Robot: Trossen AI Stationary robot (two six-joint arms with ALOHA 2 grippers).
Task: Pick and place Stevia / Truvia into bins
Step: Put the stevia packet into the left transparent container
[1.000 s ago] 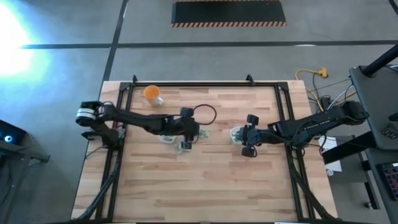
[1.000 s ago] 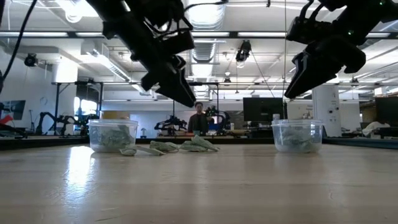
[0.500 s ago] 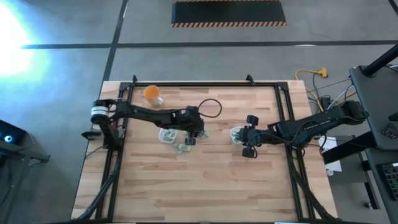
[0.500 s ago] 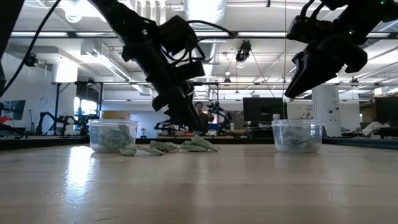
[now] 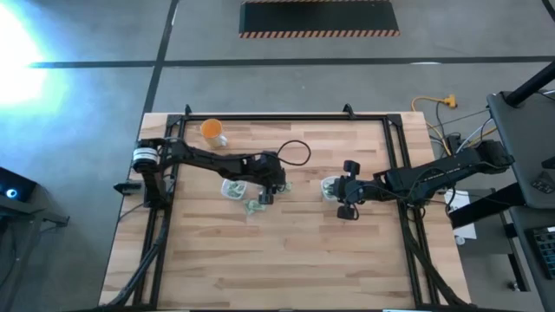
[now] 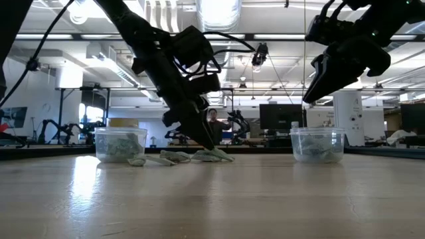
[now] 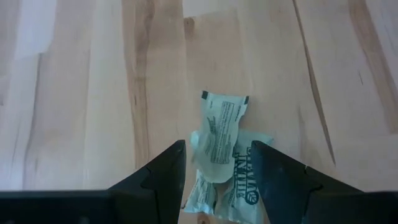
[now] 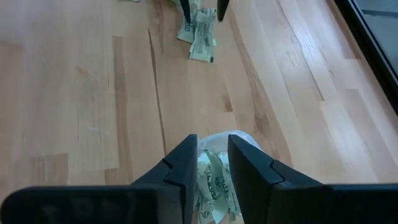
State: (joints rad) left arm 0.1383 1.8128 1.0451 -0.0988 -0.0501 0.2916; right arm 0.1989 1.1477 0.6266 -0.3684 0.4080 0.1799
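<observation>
Sachets (image 7: 219, 144) on table | left hand (image 7: 216, 165) open, straddling them, empty

The left bin (image 5: 232, 187) sits on the desk (image 5: 286, 251), holding sachets. An orange cup (image 5: 212, 130) stands behind it, well apart. Loose sachets (image 5: 257, 204) lie just beside it, toward the desk centre. The left end effector (image 5: 267, 196) is down over these sachets. The right bin (image 5: 330, 188) stands to the right of the left bin, holding sachets, with the right end effector (image 5: 340, 199) above it.
</observation>
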